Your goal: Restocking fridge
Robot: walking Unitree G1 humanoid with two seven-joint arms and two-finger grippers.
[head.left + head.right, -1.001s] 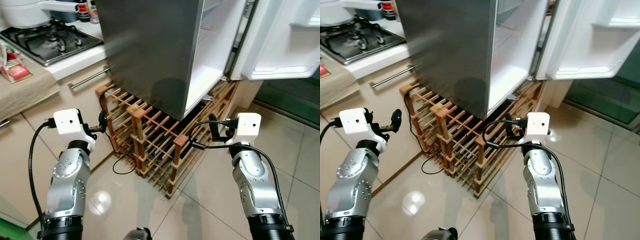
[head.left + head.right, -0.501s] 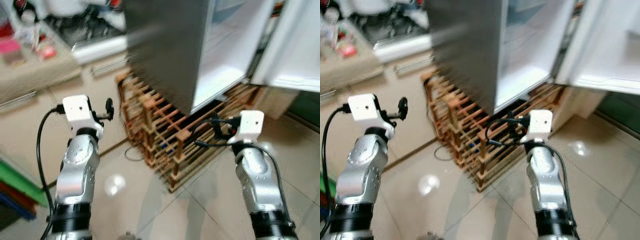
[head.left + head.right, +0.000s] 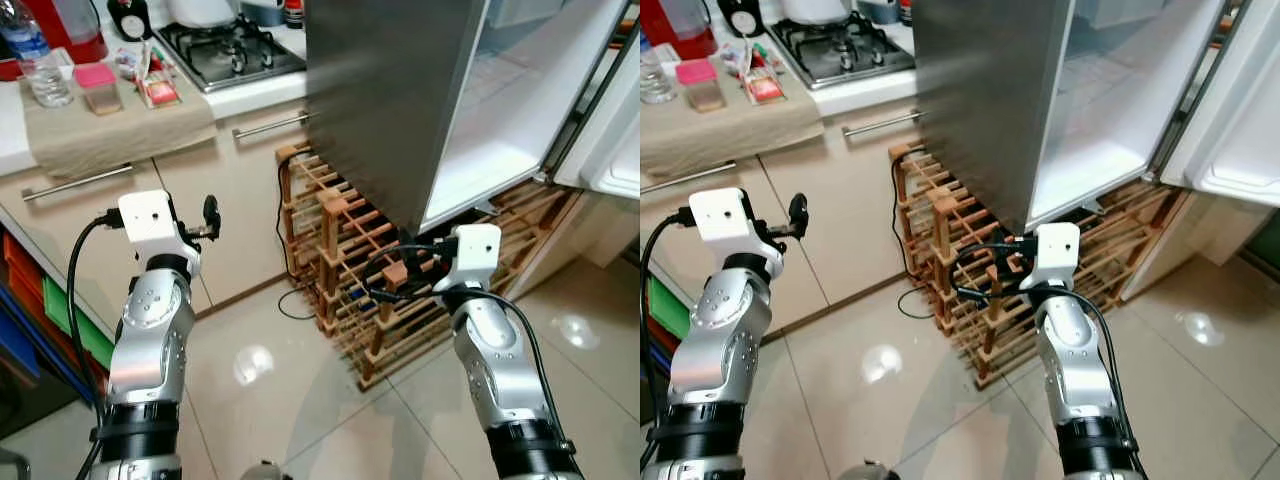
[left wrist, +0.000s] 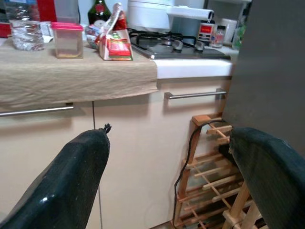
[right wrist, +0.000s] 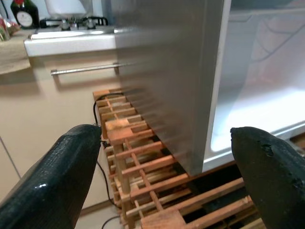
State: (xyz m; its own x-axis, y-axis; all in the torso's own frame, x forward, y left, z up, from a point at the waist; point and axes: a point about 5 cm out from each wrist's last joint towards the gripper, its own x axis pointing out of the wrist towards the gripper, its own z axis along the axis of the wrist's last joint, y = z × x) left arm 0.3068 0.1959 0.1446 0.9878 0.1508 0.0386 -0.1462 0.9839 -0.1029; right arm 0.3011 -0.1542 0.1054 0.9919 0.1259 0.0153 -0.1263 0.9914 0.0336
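Note:
The steel fridge (image 3: 390,100) stands with its door (image 3: 612,140) swung open and a bare white interior (image 3: 500,130) showing. On the counter to its left stand a water bottle (image 3: 28,55), a pink-lidded container (image 3: 98,86) and a small red and white carton (image 3: 158,88). My left gripper (image 3: 207,222) is held up in front of the cabinet doors, open and empty. My right gripper (image 3: 392,268) hovers over the wooden rack below the fridge, open too, with nothing between its fingers (image 5: 71,162).
A wooden wine rack (image 3: 345,255) with a black cable beside it sits at the fridge's base. A gas hob (image 3: 228,45) and a beige cloth (image 3: 110,125) are on the counter. Coloured bins (image 3: 40,320) stand at the lower left. Glossy tiled floor (image 3: 300,400) lies ahead.
The whole view has swung, so the counter and its items now show at the upper left. Both arms keep the same raised pose with open, empty grippers.

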